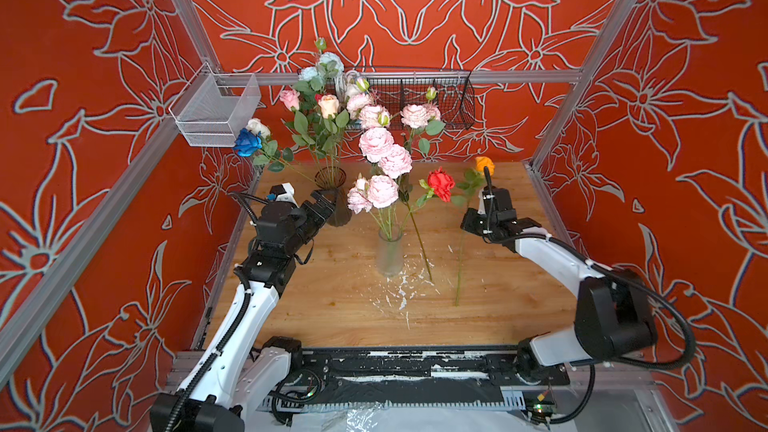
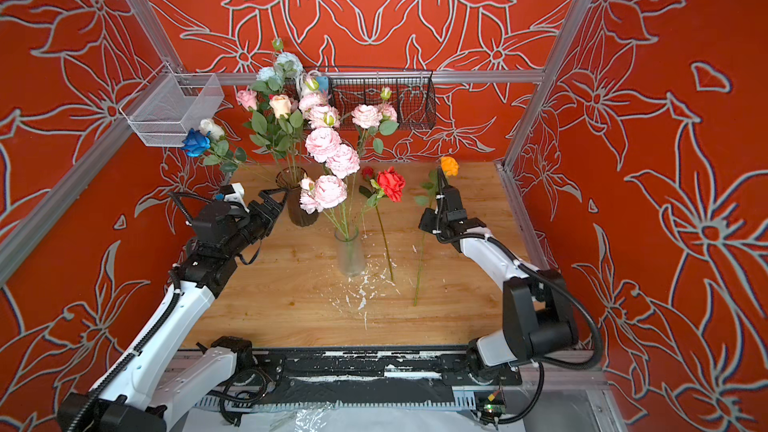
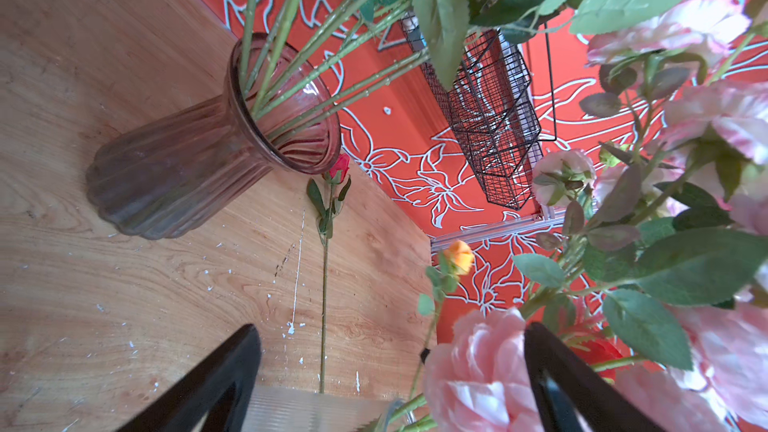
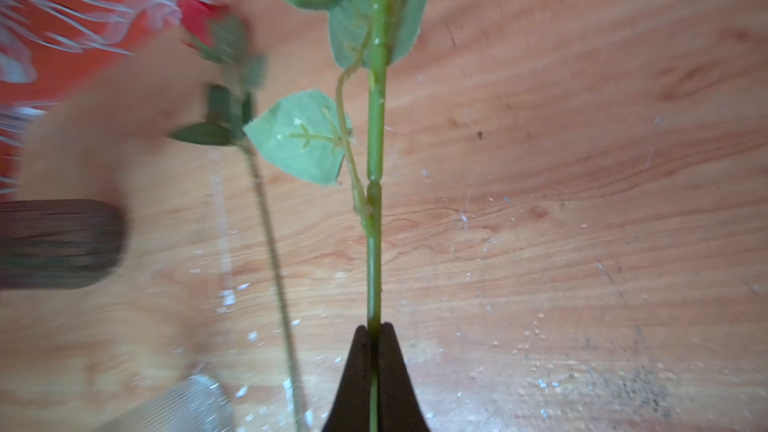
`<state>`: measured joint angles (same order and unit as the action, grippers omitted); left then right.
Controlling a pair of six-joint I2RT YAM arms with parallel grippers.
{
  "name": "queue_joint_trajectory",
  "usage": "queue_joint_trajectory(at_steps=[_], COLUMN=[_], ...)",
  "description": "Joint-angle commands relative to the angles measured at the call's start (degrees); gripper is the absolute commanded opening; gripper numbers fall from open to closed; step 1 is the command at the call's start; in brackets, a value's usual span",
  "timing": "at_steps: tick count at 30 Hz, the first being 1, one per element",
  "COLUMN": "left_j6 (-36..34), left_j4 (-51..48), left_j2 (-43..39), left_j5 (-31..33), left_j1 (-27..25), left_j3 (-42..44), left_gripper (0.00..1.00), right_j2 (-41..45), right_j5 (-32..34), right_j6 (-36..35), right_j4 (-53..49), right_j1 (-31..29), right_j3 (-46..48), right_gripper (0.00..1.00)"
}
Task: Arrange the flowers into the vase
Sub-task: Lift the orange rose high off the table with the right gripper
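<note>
Clamping orange rose stem (image 4: 375, 243), R claw (image 4: 375, 328) over table, right of centre.

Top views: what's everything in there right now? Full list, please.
Frosted clear glass vase: one, table centre.
Pink peonies: several, in the frosted vase.
Smoky ribbed glass vase: one, back left; holds pink, peach, pale-blue, blue and white flowers.
Red roses: two; open head right of peonies, bud lying on table.
Orange rose: one, stem gripped.
White mesh basket: one, left frame.
Black wire basket: one, back rail.
Wooden table: one, scuffed.
Left gripper: open, by smoky vase.
Right gripper: shut on orange rose.
</note>
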<state>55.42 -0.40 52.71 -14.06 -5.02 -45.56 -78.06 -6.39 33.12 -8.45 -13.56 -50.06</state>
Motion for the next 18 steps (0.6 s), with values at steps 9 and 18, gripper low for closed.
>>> queue_joint_trajectory(at_steps=[9,18], left_j6=[-2.41,-4.57], left_j4=[0.92,1.21], left_j2=[-3.50,-7.04], left_j5=[3.86,8.09], left_j1=[0.62,1.18], left_j3=[-0.07,0.82], left_gripper=[1.00,1.00], right_j2=[36.31,42.67], right_j5=[-1.12,2.87], right_j6=[1.68,-0.52], right_j4=[20.85,24.40], right_j1=[-5.34,-13.40], right_j3=[21.52,14.19], right_gripper=[0.00,0.00])
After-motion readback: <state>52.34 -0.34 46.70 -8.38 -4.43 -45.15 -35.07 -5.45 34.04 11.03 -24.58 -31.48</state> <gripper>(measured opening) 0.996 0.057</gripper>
